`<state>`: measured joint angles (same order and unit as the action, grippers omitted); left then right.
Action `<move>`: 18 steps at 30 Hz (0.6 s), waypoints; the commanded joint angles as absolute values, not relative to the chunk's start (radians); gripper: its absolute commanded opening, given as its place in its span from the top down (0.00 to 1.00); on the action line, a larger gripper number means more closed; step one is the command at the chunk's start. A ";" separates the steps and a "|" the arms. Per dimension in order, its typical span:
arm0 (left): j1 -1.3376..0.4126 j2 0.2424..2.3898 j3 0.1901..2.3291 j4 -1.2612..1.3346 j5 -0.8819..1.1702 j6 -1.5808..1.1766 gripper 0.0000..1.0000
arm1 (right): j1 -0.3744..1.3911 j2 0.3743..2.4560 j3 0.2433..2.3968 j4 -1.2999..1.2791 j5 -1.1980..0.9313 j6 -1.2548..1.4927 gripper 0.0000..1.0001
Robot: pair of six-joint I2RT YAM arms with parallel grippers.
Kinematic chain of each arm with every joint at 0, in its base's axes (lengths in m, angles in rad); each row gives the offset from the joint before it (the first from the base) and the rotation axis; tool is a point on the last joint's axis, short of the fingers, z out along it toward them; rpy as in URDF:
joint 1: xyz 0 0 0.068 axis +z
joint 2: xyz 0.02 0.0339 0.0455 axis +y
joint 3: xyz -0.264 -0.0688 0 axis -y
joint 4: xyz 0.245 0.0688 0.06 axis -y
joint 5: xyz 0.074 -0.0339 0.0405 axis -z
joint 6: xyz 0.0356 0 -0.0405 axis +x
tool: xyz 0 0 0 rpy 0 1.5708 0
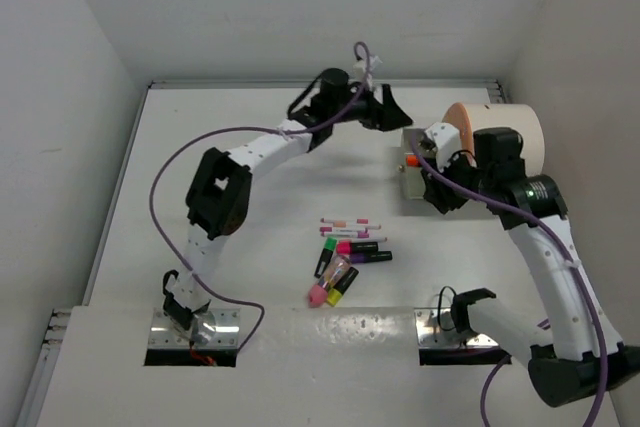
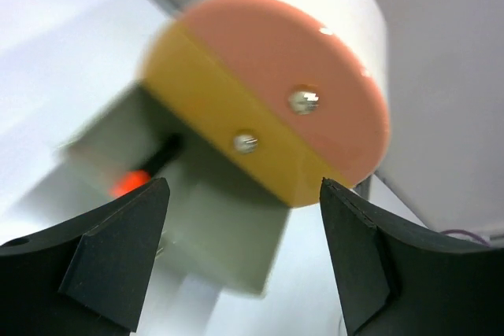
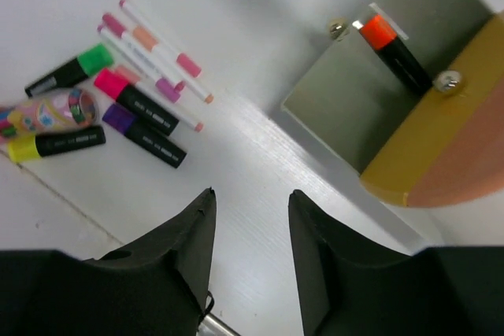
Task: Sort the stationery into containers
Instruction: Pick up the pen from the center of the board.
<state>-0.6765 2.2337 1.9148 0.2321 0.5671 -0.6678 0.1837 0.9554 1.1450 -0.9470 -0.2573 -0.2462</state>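
The container is a cream-white drum (image 1: pixel 518 130) lying on its side, with an orange end face (image 2: pixel 299 53). A grey drawer (image 3: pixel 350 96) sticks out from a yellow segment (image 2: pixel 228 108) of that face. An orange-capped highlighter (image 3: pixel 396 49) lies in the drawer. My left gripper (image 2: pixel 244 186) hangs open and empty just in front of the end face. My right gripper (image 3: pixel 252 194) is open and empty over bare table beside the drawer. The other highlighters (image 1: pixel 350 255) are green (image 3: pixel 75 68), pink (image 3: pixel 134 100), purple (image 3: pixel 146 133) and yellow (image 3: pixel 55 144). They lie on the table with thin white pens (image 3: pixel 157 49) and a pink-ended tube (image 3: pixel 51 108).
Walls close the table at the back, left and right, and the drum sits near the right wall. Purple cables run along both arms. The left arm (image 1: pixel 250 157) arches over the left half of the table. Both arm bases sit at the near edge.
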 commanded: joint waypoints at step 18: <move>-0.022 1.549 1.402 -0.422 0.629 -0.258 0.00 | 0.754 1.382 0.874 -0.651 -0.095 -0.379 0.61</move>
